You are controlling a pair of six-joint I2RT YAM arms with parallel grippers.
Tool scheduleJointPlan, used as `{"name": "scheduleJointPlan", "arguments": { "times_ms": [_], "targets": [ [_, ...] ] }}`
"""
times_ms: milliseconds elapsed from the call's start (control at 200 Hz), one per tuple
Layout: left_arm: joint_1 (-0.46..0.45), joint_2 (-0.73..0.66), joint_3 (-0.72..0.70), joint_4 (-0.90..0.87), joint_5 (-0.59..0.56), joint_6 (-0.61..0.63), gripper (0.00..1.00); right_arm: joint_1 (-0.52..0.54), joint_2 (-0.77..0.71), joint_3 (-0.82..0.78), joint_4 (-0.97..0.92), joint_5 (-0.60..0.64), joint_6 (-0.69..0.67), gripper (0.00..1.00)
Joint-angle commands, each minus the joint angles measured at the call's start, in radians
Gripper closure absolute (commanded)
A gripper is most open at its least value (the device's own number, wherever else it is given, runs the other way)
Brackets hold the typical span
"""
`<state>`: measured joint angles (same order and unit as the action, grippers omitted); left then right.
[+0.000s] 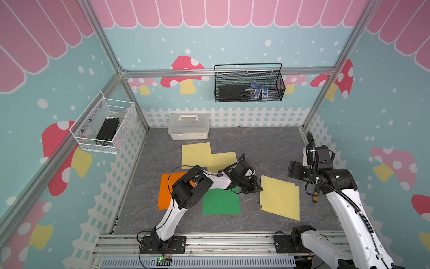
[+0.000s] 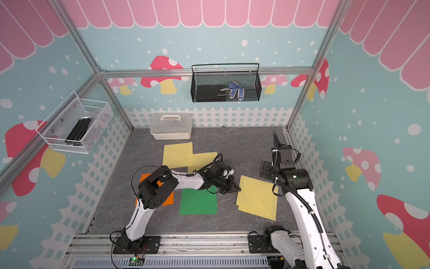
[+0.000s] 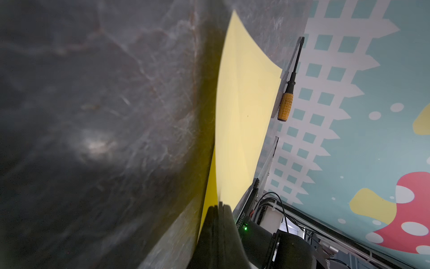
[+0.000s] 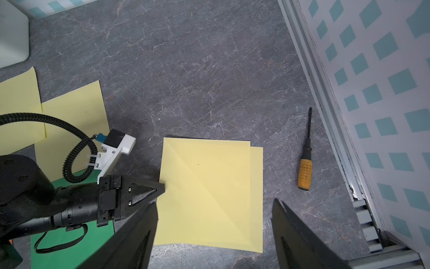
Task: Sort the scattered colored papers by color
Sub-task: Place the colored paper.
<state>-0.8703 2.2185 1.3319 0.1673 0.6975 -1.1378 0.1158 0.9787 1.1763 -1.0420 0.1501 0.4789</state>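
The left claw (image 4: 162,187) was closed on the edge of a yellow paper (image 4: 204,193) in the right-side pile, probably to lift it, while the right claw (image 4: 214,202) hung open above, and the orange paper (image 1: 164,193) and green paper (image 1: 221,202) lay beside each other.

The left gripper (image 1: 257,188) touches the left edge of a stack of thin pale yellow paper sheets (image 1: 280,198) on the right. A flat green paper sheet (image 1: 221,202) lies near the centre, with a bright orange paper sheet (image 1: 165,193) to its left. Two overlapping pale yellow sheets (image 1: 197,154) lie farther back.
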Motion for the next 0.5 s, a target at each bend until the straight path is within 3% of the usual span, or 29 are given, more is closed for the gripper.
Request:
{"name": "scheduleJointPlan", "arguments": {
  "times_ms": [0,495],
  "targets": [
    [-0.01,0.033,0.034,-0.068,0.04,0.057,1.0,-0.005,0.005,-0.006,0.009,0.016,-0.006,0.2],
    [-0.016,0.047,0.087,-0.141,0.059,0.107,1.0,-0.004,0.011,-0.02,0.02,0.003,-0.01,0.19]
  ]
}}
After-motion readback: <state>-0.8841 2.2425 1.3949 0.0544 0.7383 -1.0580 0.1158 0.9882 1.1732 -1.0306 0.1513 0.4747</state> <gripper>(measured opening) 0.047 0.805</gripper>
